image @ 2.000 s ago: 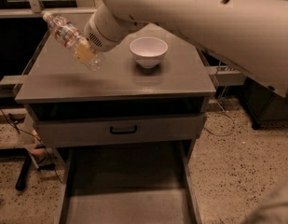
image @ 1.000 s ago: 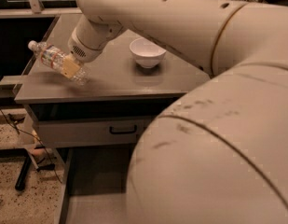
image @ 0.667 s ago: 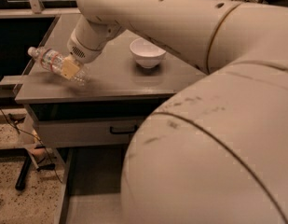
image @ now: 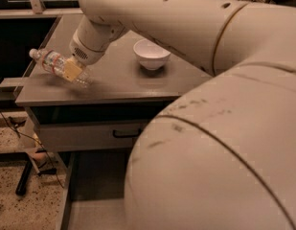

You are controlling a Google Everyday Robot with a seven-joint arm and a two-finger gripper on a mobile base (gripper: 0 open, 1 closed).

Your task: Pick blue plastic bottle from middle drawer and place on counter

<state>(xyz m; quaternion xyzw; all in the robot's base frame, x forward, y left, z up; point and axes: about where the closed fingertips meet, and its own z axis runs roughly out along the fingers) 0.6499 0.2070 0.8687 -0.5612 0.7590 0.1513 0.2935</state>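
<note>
The blue plastic bottle (image: 54,63) is clear and ribbed, with a white cap pointing left. It lies tilted just above the left front part of the grey counter (image: 114,80). My gripper (image: 71,71) is opening around the bottle's middle, its tan pads at the bottle's body. The middle drawer (image: 90,200) is pulled out at the bottom, and my arm hides most of it.
A white bowl (image: 151,54) stands on the counter right of the bottle. A grey drawer front with a black handle (image: 126,134) sits under the counter. My large white arm fills the right side of the view. Speckled floor lies at lower left.
The gripper has carried the bottle from above the counter's back left down and left to just above its left front part. The arm has come closer and covers more of the view.
</note>
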